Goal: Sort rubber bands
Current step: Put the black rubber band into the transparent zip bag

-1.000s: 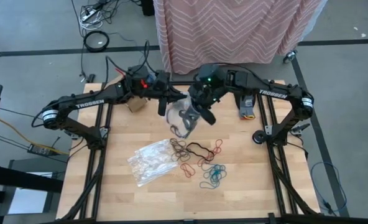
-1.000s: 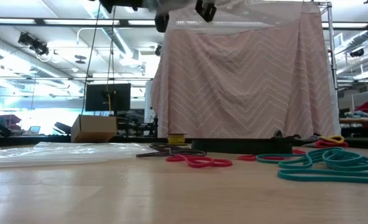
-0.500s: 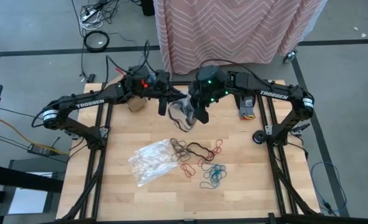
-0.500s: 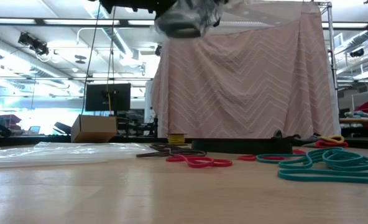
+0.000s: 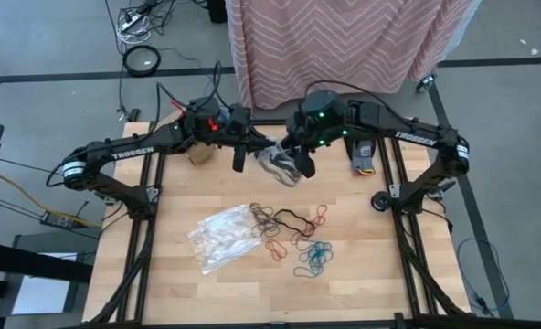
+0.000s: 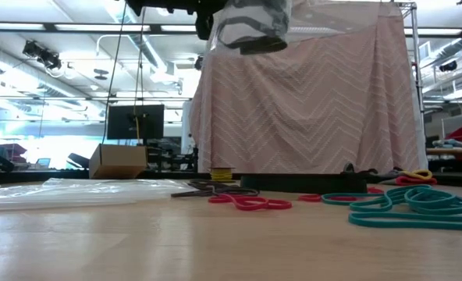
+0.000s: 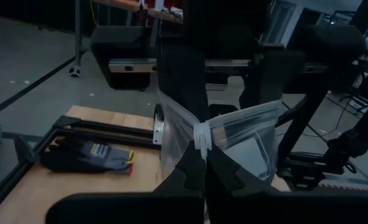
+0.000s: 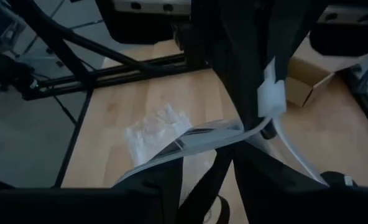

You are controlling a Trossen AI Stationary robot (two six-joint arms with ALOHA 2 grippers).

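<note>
Left fingers (image 7: 204,163) pinch a clear bag (image 5: 277,164), right fingers (image 5: 300,163) seemingly parted.

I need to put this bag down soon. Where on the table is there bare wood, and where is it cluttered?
Bare wood lies along the near edge of the table, below the flat clear bags and the rubber bands, and along the right side beyond the bands. The middle is crowded. At the far edge the left gripper and right gripper hold a clear bag aloft.
</note>
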